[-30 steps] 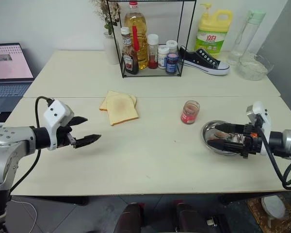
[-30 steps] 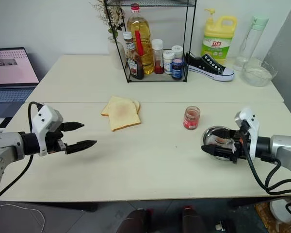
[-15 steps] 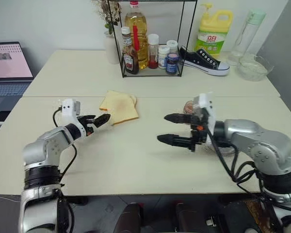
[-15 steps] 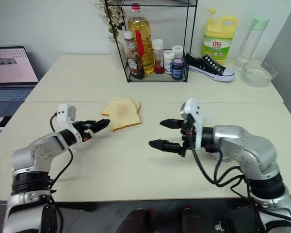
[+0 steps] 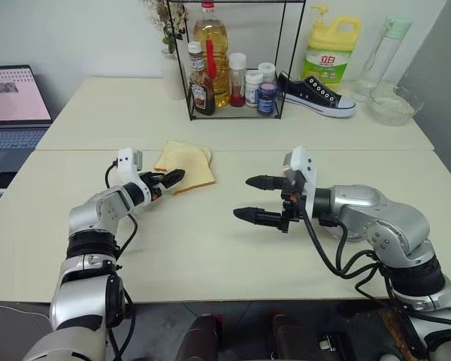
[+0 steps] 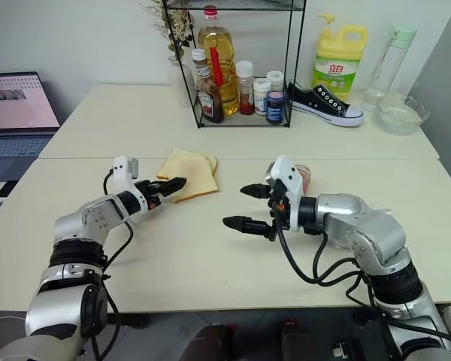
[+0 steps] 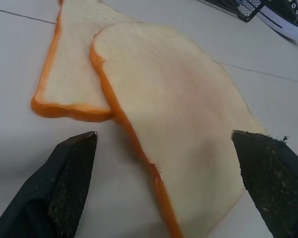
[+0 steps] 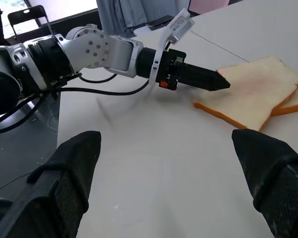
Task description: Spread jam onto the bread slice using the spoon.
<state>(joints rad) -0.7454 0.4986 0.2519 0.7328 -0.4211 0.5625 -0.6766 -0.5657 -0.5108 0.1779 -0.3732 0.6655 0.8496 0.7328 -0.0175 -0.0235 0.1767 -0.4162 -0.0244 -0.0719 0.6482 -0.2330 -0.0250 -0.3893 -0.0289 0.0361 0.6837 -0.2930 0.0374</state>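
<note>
Two pale tables (image 5: 233,256) stand pushed together against a white wall, the seam between them running across the middle. On the near table, just in front of the seam and left of centre, lies the bread slice (image 5: 189,170), flat, with a faint reddish patch in its middle; it overlaps a second, plain slice (image 7: 69,74) behind it. Left gripper (image 5: 171,181) sits low at the bread slice's near-left corner, fingers apart and empty, their tips either side of that corner as the left wrist view shows. Right gripper (image 5: 251,198) hovers over the centre of the near table, pointing left towards the bread, fingers spread wide with nothing between them. Jam (image 6: 307,177) in its small glass jar is partly hidden behind the right wrist. At the far table's back edge stand a wire rack (image 5: 233,60) of bottles, a black sneaker (image 5: 316,94) and a yellow detergent bottle (image 5: 327,49).
</note>
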